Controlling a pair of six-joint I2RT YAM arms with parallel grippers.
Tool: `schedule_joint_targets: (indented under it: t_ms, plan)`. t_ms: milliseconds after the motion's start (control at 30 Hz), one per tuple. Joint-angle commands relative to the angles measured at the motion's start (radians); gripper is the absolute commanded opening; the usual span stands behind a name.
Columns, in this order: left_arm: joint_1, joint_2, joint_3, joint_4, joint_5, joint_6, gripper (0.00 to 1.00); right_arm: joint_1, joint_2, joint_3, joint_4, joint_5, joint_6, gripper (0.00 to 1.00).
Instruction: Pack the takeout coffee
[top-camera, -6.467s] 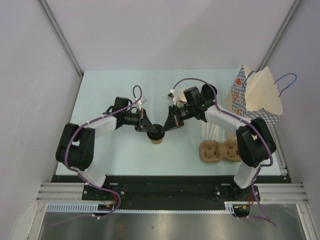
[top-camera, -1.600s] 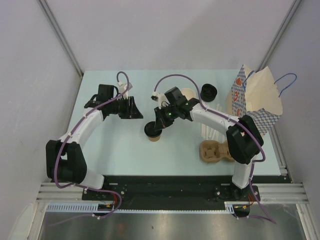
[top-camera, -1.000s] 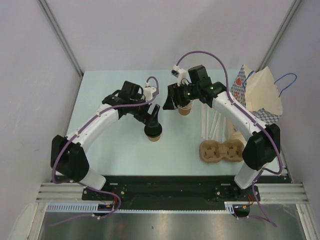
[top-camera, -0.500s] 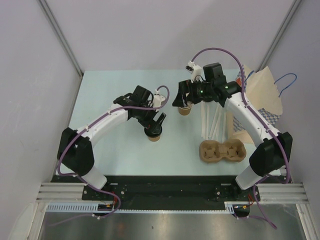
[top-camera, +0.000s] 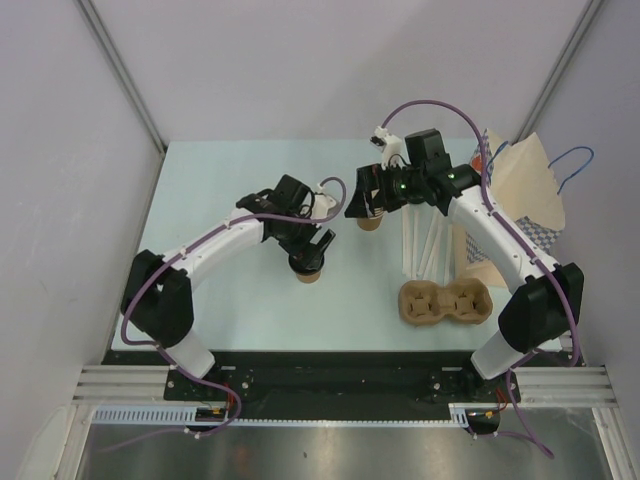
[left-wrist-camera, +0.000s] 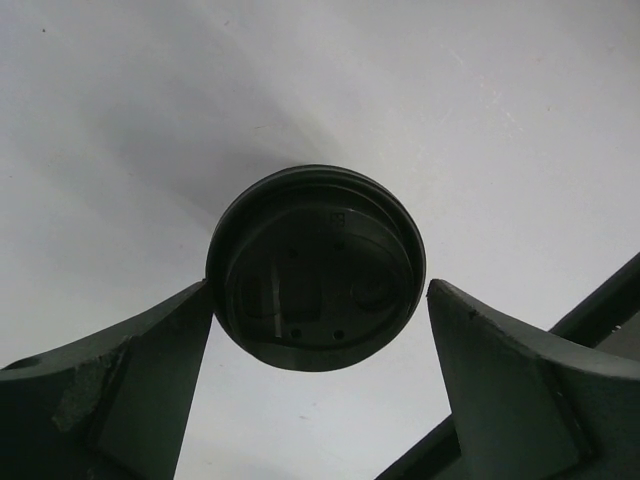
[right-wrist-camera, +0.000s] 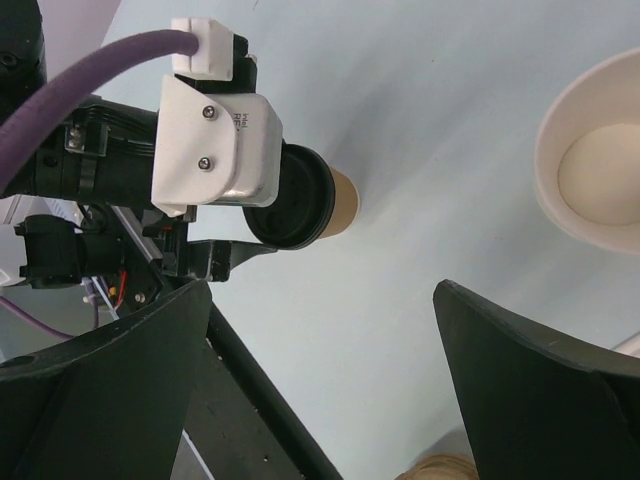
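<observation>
The takeout coffee (top-camera: 309, 272), a tan paper cup with a black lid, stands upright mid-table. My left gripper (top-camera: 311, 245) hangs straight over it, open. In the left wrist view the black lid (left-wrist-camera: 316, 268) fills the space between the fingers (left-wrist-camera: 110, 390); the left finger is at its rim and a narrow gap shows on the right side. My right gripper (top-camera: 367, 203) is open further back, with nothing between its fingers. The right wrist view shows the coffee (right-wrist-camera: 338, 208) off to the upper left and the stack of tan cups at the upper right.
A stack of lidless tan cups (top-camera: 371, 222) (right-wrist-camera: 600, 165) stands under the right gripper. White straws (top-camera: 420, 245) lie to its right. A moulded cup carrier (top-camera: 445, 302) sits near the front right. A patterned paper bag (top-camera: 510, 195) stands open at the right edge.
The left gripper has moved right and down over the coffee lid. The right arm has pulled back from the coffee to above the cup stack and opened wider.
</observation>
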Motion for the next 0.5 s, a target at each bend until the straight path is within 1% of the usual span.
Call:
schedule_joint_targets:
  t_ms: [0,167,200,400,467]
  plan:
    - [-0.016,0.014,0.011,0.025,-0.028,0.026,0.9,-0.009,-0.038,-0.004,0.007,-0.016,0.006,1.0]
    - [-0.022,0.023,0.001,0.022,-0.045,0.031,0.84,-0.017,-0.038,-0.004,0.005,-0.019,0.011,1.0]
    - [-0.024,0.023,-0.001,0.024,-0.048,0.031,0.81,-0.017,-0.039,-0.005,0.005,-0.019,0.01,1.0]
    - [-0.026,0.02,-0.012,0.021,-0.069,0.04,0.72,-0.023,-0.036,-0.005,0.007,-0.02,0.011,1.0]
    - [-0.029,0.019,-0.016,0.019,-0.075,0.04,0.71,-0.023,-0.036,-0.005,0.008,-0.02,0.011,1.0]
